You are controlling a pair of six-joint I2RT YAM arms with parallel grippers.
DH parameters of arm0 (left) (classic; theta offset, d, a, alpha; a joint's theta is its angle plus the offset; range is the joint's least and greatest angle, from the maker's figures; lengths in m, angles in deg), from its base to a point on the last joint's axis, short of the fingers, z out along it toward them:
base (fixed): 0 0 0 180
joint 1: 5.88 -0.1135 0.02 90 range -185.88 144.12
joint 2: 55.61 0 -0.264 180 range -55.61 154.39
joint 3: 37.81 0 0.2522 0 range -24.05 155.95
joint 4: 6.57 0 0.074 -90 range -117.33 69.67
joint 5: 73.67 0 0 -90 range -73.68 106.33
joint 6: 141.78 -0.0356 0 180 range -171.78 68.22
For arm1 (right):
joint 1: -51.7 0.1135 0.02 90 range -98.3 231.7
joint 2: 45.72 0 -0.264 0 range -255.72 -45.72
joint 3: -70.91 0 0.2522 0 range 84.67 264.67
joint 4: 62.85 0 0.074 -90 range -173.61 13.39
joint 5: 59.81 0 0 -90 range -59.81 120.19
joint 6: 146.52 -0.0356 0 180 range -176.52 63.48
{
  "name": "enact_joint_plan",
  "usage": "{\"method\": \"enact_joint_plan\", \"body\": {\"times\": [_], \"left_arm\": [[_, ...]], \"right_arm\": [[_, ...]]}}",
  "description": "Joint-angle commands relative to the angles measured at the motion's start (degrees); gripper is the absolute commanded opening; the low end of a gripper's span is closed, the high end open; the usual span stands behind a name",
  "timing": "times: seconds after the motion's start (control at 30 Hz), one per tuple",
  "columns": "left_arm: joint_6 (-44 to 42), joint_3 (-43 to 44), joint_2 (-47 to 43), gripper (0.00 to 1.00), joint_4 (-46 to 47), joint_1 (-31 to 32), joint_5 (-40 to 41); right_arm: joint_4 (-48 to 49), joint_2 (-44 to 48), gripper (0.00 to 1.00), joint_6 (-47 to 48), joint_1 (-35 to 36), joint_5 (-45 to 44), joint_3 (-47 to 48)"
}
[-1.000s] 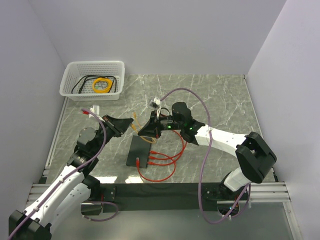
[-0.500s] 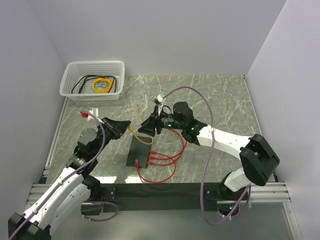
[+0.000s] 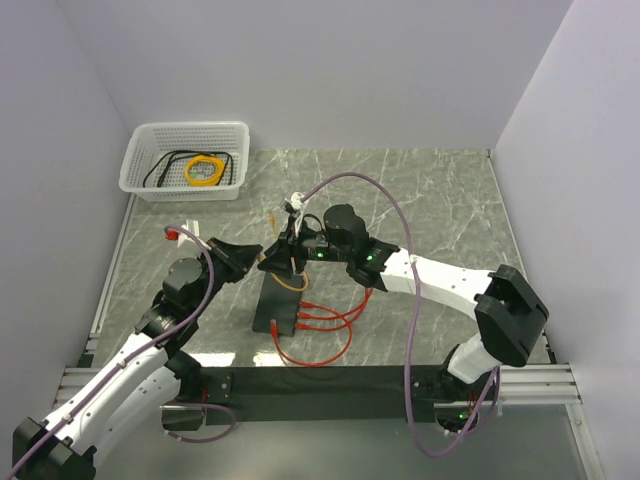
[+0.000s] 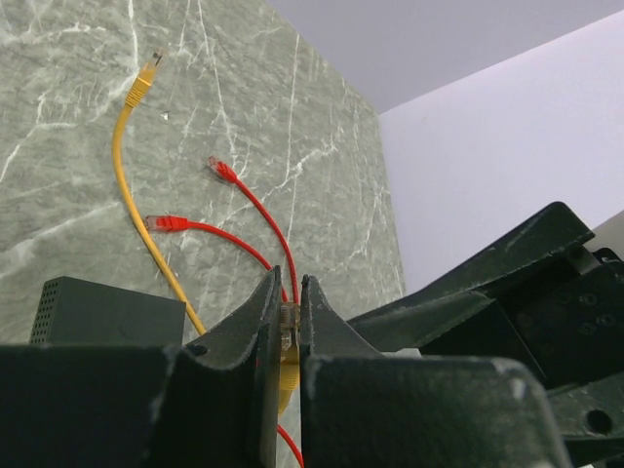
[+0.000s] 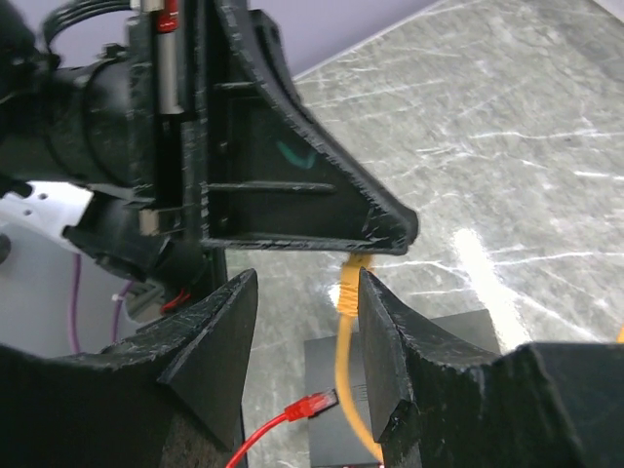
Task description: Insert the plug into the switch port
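Note:
My left gripper [image 3: 258, 262] [image 4: 288, 291] is shut on the connector of the orange-yellow cord [image 4: 129, 185], which hangs above the black switch [image 3: 278, 298] [image 4: 107, 310]. The right gripper [image 3: 278, 256] [image 5: 305, 292] is open, its jaws on either side of that yellow cord [image 5: 347, 302] just below the left fingertips. Two red plugs [image 4: 222, 171] [image 4: 161, 222] lie loose on the table beyond the switch. Another red plug [image 5: 314, 403] shows over the switch [image 5: 327, 366]. Red cords [image 3: 320, 350] lie by the switch's right edge. I cannot make out a single switch port.
A white mesh basket [image 3: 180, 190] with a yellow coil [image 3: 203, 170] and black cable stands at the back left. Walls close the table on three sides. The right arm [image 3: 440, 280] stretches across the middle.
The right gripper has opened and moved left until its jaws sit at the left gripper's fingertips. The left gripper kept its grip on the yellow connector and shifted slightly.

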Motion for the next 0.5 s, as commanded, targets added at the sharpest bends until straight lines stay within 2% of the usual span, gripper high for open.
{"method": "enact_joint_plan", "body": {"times": [0.0,0.47], "left_arm": [[0.41,1.23,0.3,0.01,0.78,0.61,1.99],[0.5,1.14,-0.4,0.01,1.4,1.57,2.61]], "right_arm": [[-0.61,-0.85,0.52,1.32,0.17,-1.63,2.94],[-2.54,-2.16,0.5,2.63,0.87,-3.83,3.64]]}}
